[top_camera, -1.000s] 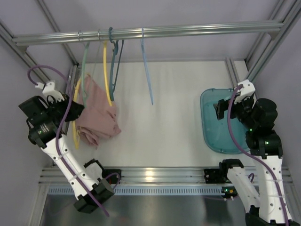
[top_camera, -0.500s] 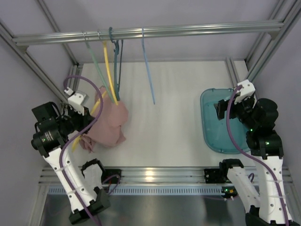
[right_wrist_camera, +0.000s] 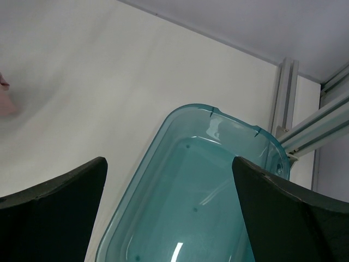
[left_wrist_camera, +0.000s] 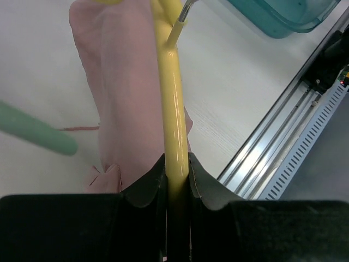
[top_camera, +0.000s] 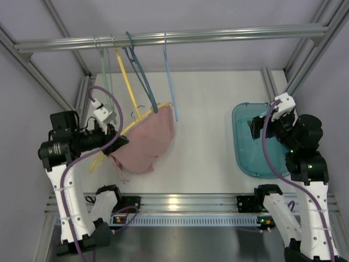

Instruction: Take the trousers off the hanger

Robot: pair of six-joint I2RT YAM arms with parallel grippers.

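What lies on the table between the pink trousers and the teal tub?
Nothing: in the top view only bare white table separates the trousers from the tub.

Lilac walls [top_camera: 32, 109] enclose a white table [top_camera: 207, 142] under an aluminium rail [top_camera: 218, 36].

The top view looks down from behind; the close right wrist view shares its teal bin [top_camera: 253, 155].
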